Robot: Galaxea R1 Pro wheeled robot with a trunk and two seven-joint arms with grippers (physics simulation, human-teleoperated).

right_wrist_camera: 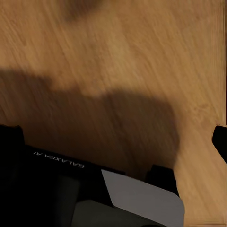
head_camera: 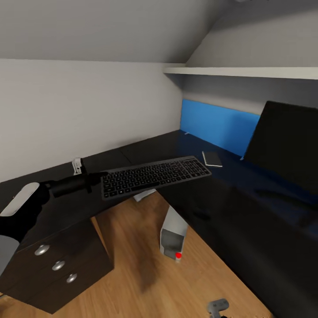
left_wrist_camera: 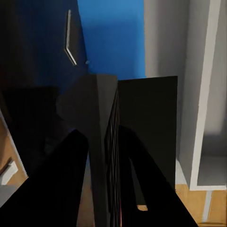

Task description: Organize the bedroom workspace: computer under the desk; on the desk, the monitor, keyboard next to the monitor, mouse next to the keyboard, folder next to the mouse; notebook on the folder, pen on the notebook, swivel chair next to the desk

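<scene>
The left gripper (head_camera: 98,180) is clamped on the near-left end of the slim silver-grey keyboard with black keys (head_camera: 154,176), held level in the air above the black-topped L-shaped desk (head_camera: 229,194). The thin dark notebook (head_camera: 212,159) lies far right, near the blue back panel (head_camera: 218,125). The right gripper's state cannot be told.

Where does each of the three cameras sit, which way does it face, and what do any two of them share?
Head view: from the robot's head, forward and down over the desk, monitor, notebook and computer; the left gripper holds the keyboard by its end.
Left wrist view: on the left arm, along its fingers gripping the keyboard edge-on, towards the blue back panel.
Right wrist view: on the right arm, facing the wood floor; part of the robot's body shows.
Shared: head and left wrist views both show keyboard, notebook and blue panel.
</scene>
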